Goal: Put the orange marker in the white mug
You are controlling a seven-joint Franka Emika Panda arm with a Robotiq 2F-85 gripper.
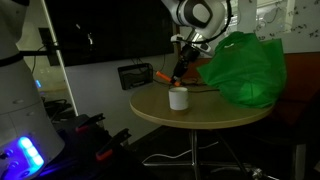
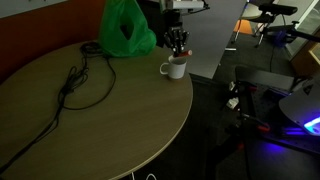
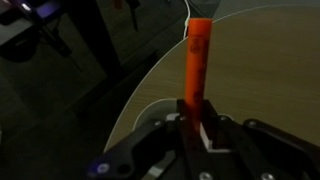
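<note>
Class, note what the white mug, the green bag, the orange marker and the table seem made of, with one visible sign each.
White mug: probably glazed ceramic; opaque, thick handle.
Green bag: likely thin plastic film; crumpled, shiny folds.
Orange marker: seemingly smooth plastic; even colour.
Table: wood or wood-look laminate, unclear which; pale brown matte top.

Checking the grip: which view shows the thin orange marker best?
Wrist view: the thin orange marker stands clear, clamped in the gripper. In both exterior views it is small but visible at the gripper above the small white mug.

White, rounded arm (image 1: pixel 200 12); black, angular gripper (image 3: pixel 196 128).
</note>
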